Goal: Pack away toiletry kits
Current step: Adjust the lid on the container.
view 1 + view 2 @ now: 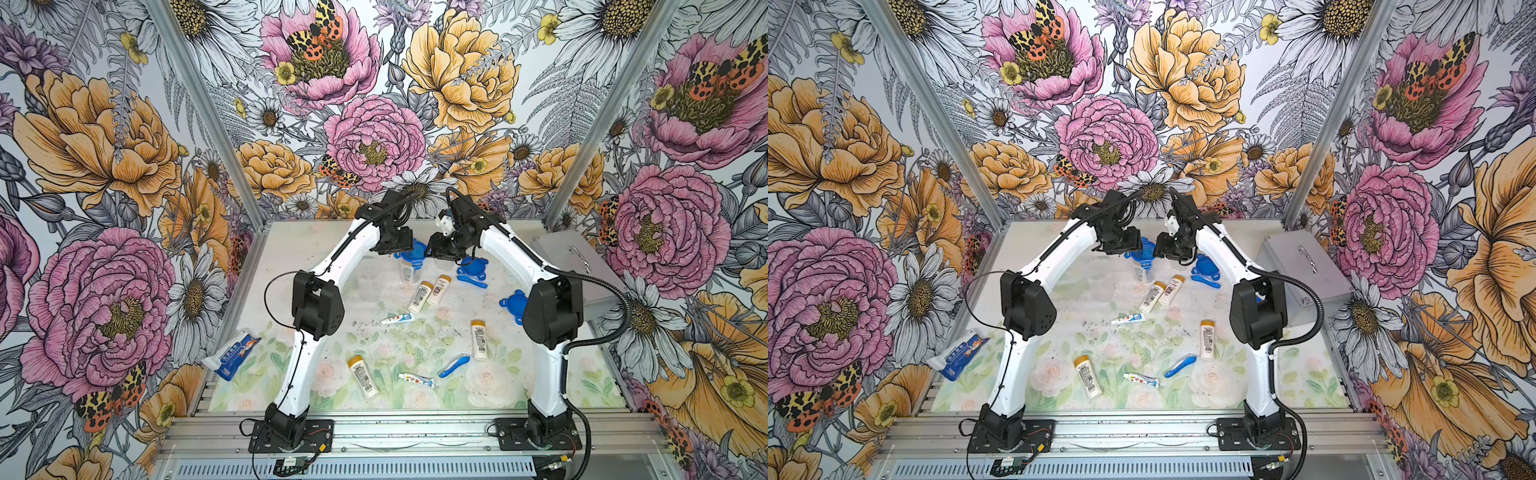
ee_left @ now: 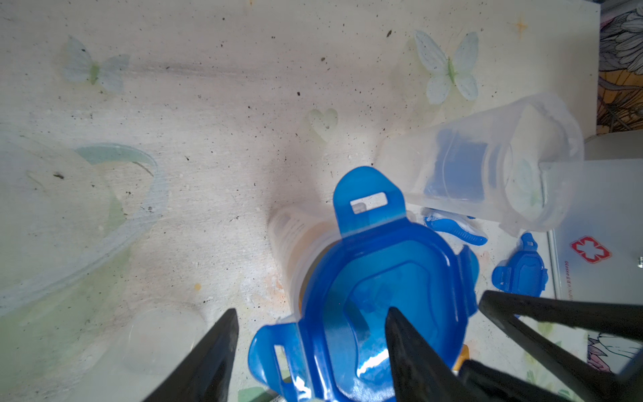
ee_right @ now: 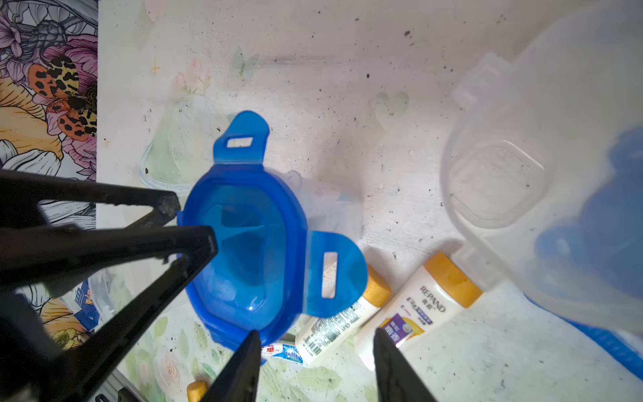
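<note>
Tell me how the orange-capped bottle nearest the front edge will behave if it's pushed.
The bottle lies on its side, so it cannot tip; a push will probably slide or roll it. Small and plastic, it is likely light. Its glossy wall may slip in a loose grip.

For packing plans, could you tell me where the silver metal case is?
In both top views, the silver metal case lies at the right rear edge of the table, beside the right arm's elbow.

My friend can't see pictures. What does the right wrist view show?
A blue lid fills the middle, with the left end effector at its edge. The right end effector is open, with two orange-capped bottles lying on the table beyond it. A blurry clear cup looms close to the camera.
</note>
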You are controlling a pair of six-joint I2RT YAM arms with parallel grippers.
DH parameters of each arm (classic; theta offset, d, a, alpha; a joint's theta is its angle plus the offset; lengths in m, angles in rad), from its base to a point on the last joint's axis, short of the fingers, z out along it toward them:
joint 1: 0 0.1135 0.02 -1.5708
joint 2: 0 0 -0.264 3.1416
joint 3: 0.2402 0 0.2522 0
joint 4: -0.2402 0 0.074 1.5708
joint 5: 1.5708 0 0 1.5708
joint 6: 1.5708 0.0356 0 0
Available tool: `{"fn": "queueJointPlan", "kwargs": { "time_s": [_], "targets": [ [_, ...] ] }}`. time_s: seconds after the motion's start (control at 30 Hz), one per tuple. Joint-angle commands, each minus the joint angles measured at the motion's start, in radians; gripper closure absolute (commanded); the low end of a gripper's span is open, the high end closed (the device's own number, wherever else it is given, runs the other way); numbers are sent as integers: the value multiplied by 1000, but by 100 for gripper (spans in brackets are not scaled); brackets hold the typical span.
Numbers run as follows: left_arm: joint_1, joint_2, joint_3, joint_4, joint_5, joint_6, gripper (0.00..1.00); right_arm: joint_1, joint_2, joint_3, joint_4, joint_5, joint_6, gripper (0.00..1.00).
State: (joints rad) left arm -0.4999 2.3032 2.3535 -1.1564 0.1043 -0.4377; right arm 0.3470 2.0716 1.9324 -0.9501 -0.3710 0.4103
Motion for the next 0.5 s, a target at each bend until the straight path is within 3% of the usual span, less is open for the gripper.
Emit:
{"fn": "queueJointPlan", "kwargs": {
  "time_s": [0.0,0.47],
  "targets": [
    [-5,-56,-10,-6,-29,17,33,-3,27,40,8,-2,9,48],
    [-6,-51,-22,-6,-25,14,40,13,73,93,8,-33,14,50]
  ]
}}
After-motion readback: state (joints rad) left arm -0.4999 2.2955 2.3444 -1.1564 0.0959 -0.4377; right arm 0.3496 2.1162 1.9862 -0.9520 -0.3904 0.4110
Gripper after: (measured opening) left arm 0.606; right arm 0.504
